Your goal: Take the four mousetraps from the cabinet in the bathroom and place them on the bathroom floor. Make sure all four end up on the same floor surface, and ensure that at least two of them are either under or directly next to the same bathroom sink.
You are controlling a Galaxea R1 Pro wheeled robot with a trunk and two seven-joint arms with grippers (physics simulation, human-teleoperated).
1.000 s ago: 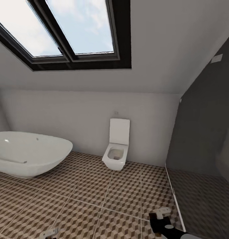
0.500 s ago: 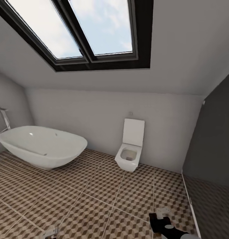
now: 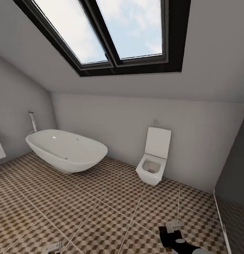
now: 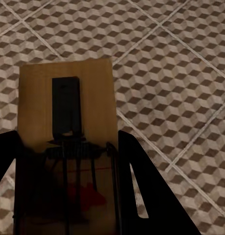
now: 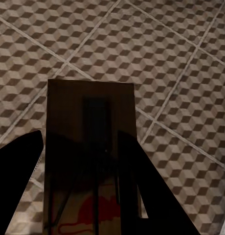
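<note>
In the left wrist view a pale wooden mousetrap (image 4: 88, 93) with dark wire parts and a red mark sits between the fingers of my left gripper (image 4: 66, 144), which is shut on it above the bathroom floor (image 4: 181, 73). My right gripper (image 5: 80, 142) is likewise shut on a second, darker-looking mousetrap (image 5: 68, 112) over the cube-patterned tiles (image 5: 181, 58). Both grippers peek in at the head view's lower edge, the left gripper (image 3: 53, 247) and the right gripper (image 3: 171, 231). The cabinet is out of view.
A large glossy white oval bathtub (image 3: 65, 150) with a tall tap (image 3: 31, 121) stands on the floor at the left; it is not the sink. A white toilet (image 3: 153, 164) hangs on the back wall. A dark wall (image 3: 234, 165) closes the right side.
The head camera has turned left, so the bathtub, toilet and skylight slid rightward in the picture. Both grippers keep their places at the lower edge.
</note>
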